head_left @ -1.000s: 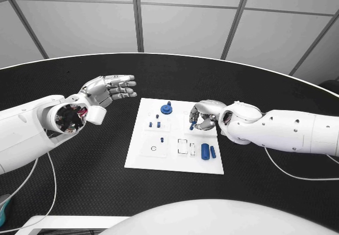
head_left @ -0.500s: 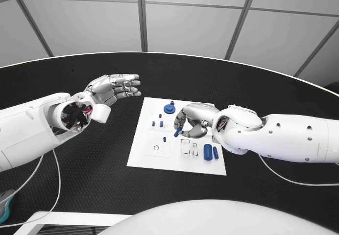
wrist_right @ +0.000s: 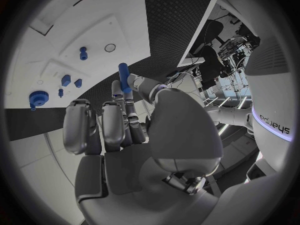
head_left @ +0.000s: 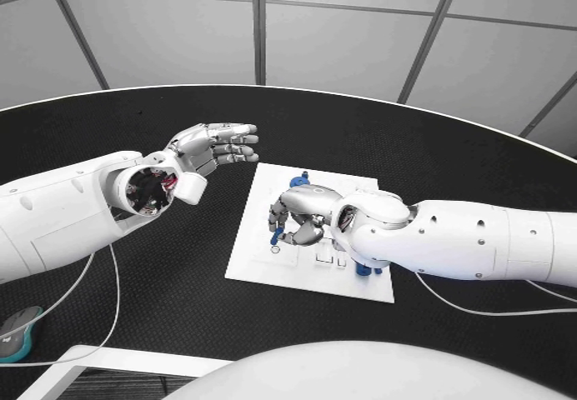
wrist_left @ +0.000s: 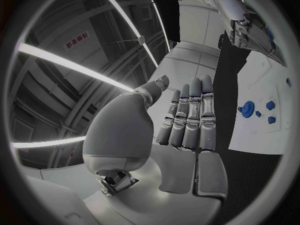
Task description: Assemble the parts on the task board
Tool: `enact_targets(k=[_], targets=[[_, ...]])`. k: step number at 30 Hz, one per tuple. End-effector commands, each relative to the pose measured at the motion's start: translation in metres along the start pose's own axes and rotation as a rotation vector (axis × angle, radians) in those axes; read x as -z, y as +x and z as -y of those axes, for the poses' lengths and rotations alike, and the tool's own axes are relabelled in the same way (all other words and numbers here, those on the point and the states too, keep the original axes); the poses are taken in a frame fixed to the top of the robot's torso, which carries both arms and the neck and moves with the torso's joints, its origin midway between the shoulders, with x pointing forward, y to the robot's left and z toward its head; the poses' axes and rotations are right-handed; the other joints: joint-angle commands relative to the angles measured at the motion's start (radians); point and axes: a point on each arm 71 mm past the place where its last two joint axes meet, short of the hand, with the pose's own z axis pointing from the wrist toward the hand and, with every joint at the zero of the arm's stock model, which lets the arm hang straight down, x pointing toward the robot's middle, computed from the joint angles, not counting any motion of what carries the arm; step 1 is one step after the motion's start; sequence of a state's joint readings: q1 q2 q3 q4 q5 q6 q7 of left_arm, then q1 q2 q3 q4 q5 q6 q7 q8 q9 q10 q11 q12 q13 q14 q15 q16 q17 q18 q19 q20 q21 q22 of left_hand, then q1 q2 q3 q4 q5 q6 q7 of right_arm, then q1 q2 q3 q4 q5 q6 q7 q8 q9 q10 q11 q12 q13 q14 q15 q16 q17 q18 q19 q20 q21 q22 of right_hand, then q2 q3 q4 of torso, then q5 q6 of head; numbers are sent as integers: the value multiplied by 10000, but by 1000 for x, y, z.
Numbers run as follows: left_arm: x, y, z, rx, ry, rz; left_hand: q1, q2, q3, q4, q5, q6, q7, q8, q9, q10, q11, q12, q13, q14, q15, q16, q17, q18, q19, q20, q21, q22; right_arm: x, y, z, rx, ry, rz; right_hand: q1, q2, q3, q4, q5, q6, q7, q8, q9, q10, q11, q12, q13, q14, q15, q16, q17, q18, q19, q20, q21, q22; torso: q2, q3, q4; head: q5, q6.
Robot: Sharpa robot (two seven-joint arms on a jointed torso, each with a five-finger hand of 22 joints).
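Blue peg (wrist_right: 123, 74) pinched in right hand (wrist_right: 119, 135), plain from its wrist; left hand (head_left: 217, 147) empty, fingers straight.

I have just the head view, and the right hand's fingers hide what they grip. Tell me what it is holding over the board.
Observer: In the right wrist view, the right hand pinches a slim blue peg between its thumb and a finger. The peg's free end points toward the task board.
Operator: Now report the left palm.
Observer: In the left wrist view, the left hand holds nothing. Its fingers are stretched out straight, side by side.
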State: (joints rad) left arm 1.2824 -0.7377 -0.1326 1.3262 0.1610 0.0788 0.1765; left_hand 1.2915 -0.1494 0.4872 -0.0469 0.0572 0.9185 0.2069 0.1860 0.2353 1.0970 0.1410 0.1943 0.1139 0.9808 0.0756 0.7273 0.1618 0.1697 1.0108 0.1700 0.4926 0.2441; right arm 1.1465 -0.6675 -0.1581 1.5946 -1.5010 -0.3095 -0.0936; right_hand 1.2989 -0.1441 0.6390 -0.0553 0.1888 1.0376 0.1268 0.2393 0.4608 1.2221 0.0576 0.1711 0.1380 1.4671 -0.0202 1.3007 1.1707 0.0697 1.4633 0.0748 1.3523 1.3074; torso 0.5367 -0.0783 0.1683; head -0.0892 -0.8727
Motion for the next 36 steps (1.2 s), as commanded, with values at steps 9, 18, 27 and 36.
enact_targets(k=[9,18,27,36], targets=[[-2,3,0,4,-8,-71,10,96,-38,34,-39,-84,15,-60,-9,-85,13,47,-14,1,61,-59,14,110,71,11,-10,-9,-17,9,-1,438,-59,-237,12,120,10,-66,55,42,32,20,18,55,-9,-12,9,330,-83,28,-20,-177,513,-72,-36,816,9,25,-9,210,1],[-2,3,0,4,-12,-74,10,96,-38,34,-39,-84,15,-60,-9,-85,13,47,-14,1,61,-59,14,110,71,11,-10,-9,-23,14,6,582,155,-430,10,127,13,-66,60,36,37,17,19,54,-5,-19,10,329,-80,30,-21,-178,513,-72,-34,819,-4,30,-20,248,1],[-2,3,-1,6,-19,-87,26,100,-45,39,-40,-87,11,-60,-12,-99,10,64,-15,-4,59,-65,24,113,86,12,-37,-26,-23,18,10,621,234,-621,10,140,19,-67,67,30,42,15,21,54,-1,-26,11,330,-76,37,-13,-183,517,-71,-17,833,6,42,-17,255,1],[-2,4,-1,5,-22,-89,26,100,-45,39,-40,-87,11,-60,-12,-99,10,64,-15,-4,59,-65,24,113,86,12,-37,-26,-23,21,9,620,206,-778,6,152,22,-66,71,29,45,15,24,57,2,-32,13,332,-73,44,-6,-184,517,-70,-13,838,1,30,-17,230,1]])
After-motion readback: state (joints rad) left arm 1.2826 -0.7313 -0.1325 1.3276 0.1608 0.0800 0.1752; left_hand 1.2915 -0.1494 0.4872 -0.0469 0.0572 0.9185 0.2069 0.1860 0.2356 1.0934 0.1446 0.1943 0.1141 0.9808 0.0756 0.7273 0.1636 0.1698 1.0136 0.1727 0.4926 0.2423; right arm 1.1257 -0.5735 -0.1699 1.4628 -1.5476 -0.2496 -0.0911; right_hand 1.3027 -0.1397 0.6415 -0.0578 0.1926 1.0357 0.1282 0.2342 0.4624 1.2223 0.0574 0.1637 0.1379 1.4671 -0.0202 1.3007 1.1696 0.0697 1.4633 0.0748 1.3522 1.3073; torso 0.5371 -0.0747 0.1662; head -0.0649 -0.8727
